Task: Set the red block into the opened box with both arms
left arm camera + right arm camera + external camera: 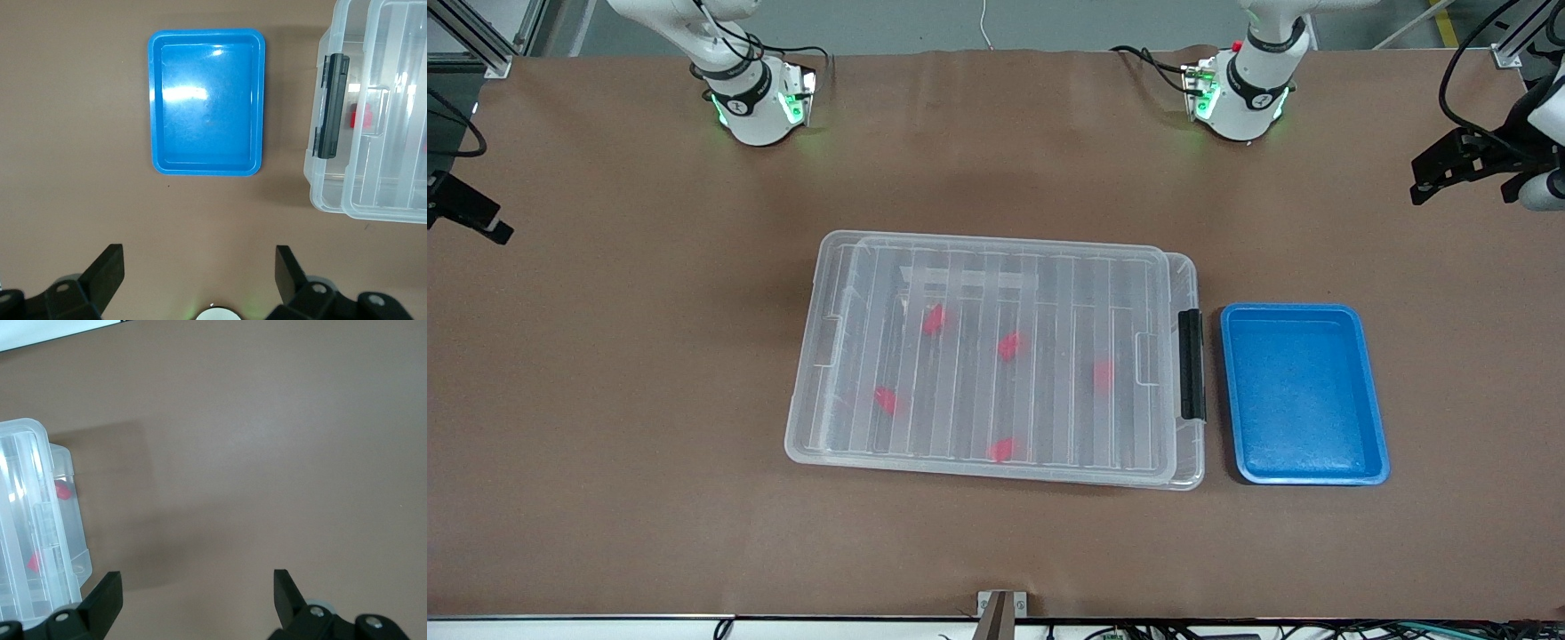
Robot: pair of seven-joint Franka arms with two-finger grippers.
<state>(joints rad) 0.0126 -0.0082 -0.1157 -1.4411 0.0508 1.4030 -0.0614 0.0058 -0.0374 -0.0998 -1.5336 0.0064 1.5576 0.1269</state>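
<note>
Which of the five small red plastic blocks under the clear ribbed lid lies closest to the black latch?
The small red plastic block nearest the blue tray's end lies closest to the black latch. The other four sit farther toward the right arm's end of the clear plastic box.

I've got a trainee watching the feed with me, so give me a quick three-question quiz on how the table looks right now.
1. True or false: the ribbed lid is lying on the clear box.
2. How many red blocks show through the lid? A) three B) five C) seven
3. Fill in: the blue tray sits beside the box's short end with the black ____.

Key:
1. True; the lid covers the box, latch at the end toward the left arm.
2. B; all five are inside.
3. Latch. The tray holds nothing, and the left gripper and right gripper both hang open over bare table.
</note>
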